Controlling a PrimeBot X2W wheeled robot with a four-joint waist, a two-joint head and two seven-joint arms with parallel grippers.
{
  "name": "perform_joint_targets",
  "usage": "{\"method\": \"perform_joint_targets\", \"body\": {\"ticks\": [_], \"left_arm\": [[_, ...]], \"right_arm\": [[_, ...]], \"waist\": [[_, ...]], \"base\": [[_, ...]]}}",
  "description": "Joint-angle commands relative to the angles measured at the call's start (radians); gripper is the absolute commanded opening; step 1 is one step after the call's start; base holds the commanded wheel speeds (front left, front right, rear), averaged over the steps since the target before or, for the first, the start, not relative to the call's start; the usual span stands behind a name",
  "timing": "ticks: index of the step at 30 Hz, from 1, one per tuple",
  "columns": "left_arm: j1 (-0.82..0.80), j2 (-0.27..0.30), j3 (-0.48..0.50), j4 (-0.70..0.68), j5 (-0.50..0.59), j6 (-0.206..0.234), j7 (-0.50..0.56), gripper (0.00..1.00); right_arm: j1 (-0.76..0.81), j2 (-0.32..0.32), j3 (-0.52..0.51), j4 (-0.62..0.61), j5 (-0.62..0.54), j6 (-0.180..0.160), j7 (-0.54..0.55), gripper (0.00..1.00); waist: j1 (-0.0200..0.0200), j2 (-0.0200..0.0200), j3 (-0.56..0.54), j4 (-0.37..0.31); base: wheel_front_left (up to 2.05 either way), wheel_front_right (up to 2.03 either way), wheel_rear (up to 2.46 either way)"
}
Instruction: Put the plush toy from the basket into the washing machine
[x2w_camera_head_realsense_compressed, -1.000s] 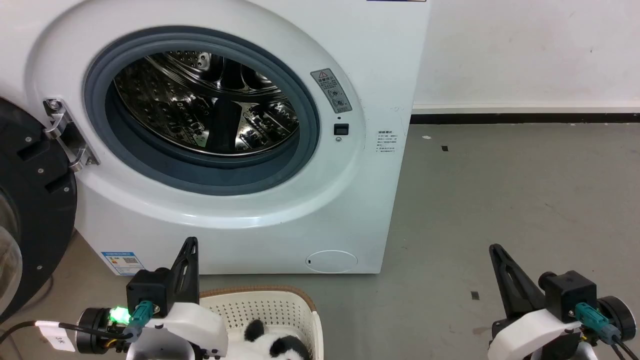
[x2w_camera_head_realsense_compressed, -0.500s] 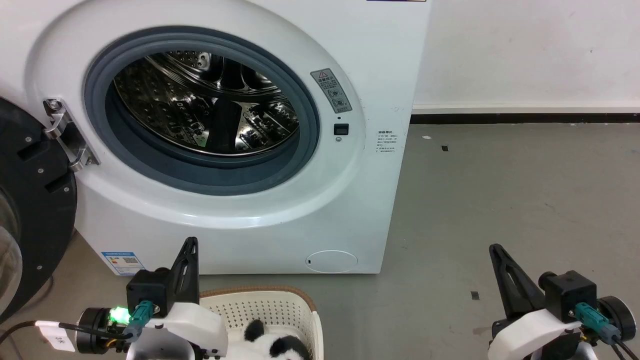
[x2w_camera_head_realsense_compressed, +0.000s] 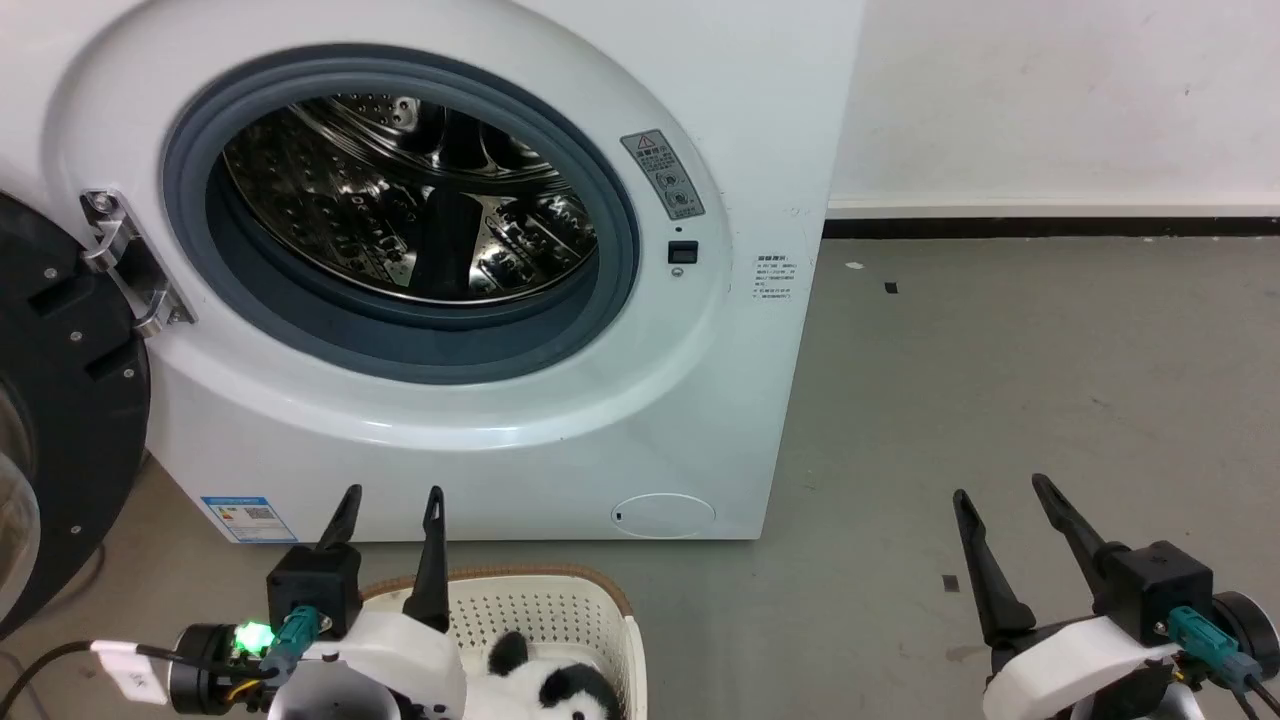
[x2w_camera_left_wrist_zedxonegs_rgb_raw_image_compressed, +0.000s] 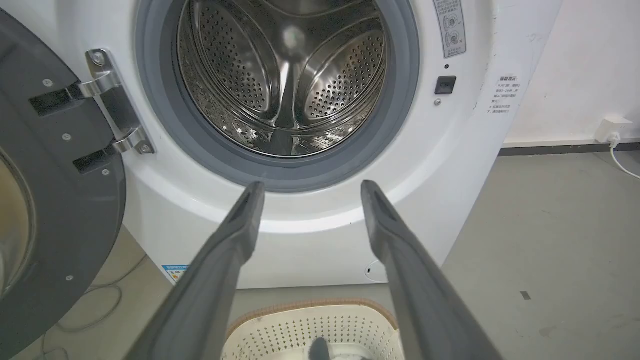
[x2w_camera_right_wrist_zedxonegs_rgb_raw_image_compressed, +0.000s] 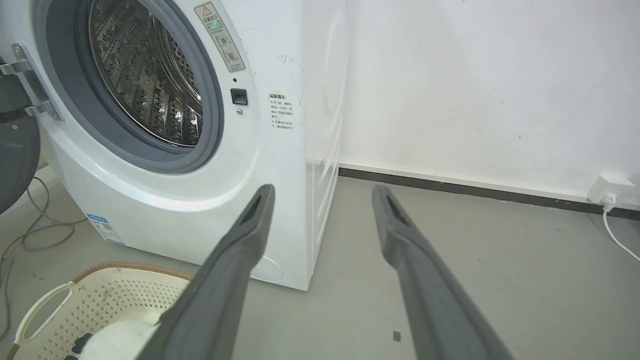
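The white washing machine (x2w_camera_head_realsense_compressed: 480, 400) stands ahead with its grey-gasketed porthole uncovered and the steel drum (x2w_camera_head_realsense_compressed: 400, 210) bare; its black door (x2w_camera_head_realsense_compressed: 60, 420) hangs swung out at the left. On the floor before it sits the cream basket (x2w_camera_head_realsense_compressed: 545, 610) with a brown rim, and the black-and-white plush toy (x2w_camera_head_realsense_compressed: 560, 690) lies inside, partly cut off by the frame. My left gripper (x2w_camera_head_realsense_compressed: 390, 498) is open above the basket's near-left rim, holding nothing. My right gripper (x2w_camera_head_realsense_compressed: 1000, 492) is open over the bare floor, far right of the basket. The toy's white fur (x2w_camera_right_wrist_zedxonegs_rgb_raw_image_compressed: 117, 342) also peeks out in the right wrist view.
Grey floor (x2w_camera_head_realsense_compressed: 1000, 380) stretches right of the washer to a white wall with a dark skirting (x2w_camera_head_realsense_compressed: 1050, 227). A wall socket and white cable (x2w_camera_right_wrist_zedxonegs_rgb_raw_image_compressed: 607, 197) sit at the far right. Cables (x2w_camera_right_wrist_zedxonegs_rgb_raw_image_compressed: 30, 235) lie on the floor left of the washer.
Both grippers have opened, so each now shows two spread fingers where one blade showed before. The head camera has tilted slightly; basket, toy and washer have not moved.
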Motion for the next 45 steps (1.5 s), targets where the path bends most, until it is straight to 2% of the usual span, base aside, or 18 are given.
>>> {"method": "perform_joint_targets", "body": {"ticks": [1, 7, 21, 38, 45], "left_arm": [[-0.020, 0.001, -0.004, 0.020, -0.007, 0.001, -0.009, 1.00], [-0.055, 0.004, -0.012, 0.089, -0.016, -0.004, -0.019, 1.00], [-0.189, 0.033, -0.056, 0.283, -0.023, -0.017, -0.021, 1.00], [-0.353, 0.079, -0.153, 0.465, -0.013, -0.060, 0.094, 1.00], [-0.445, 0.097, -0.222, 0.557, -0.019, -0.073, 0.147, 1.00]], "right_arm": [[-0.008, 0.000, -0.004, -0.008, 0.012, 0.000, -0.011, 1.00], [-0.019, 0.000, -0.007, -0.017, 0.022, 0.000, -0.021, 1.00], [-0.082, 0.000, -0.020, -0.055, 0.051, 0.000, -0.051, 1.00], [-0.157, 0.000, -0.037, -0.130, 0.069, 0.000, -0.086, 1.00], [-0.186, 0.000, -0.046, -0.169, 0.075, 0.000, -0.105, 1.00]], "waist": [[0.0000, 0.0000, 0.006, -0.001], [0.0000, 0.0000, 0.038, -0.005], [0.0000, 0.0000, 0.192, -0.024], [0.0000, 0.0000, 0.403, -0.027], [0.0000, 0.0000, 0.507, -0.023]], "base": [[0.00, 0.00, 0.00], [0.00, 0.00, 0.00], [0.00, 0.00, 0.00], [0.00, 0.00, 0.00], [0.00, 0.00, 0.00]]}}
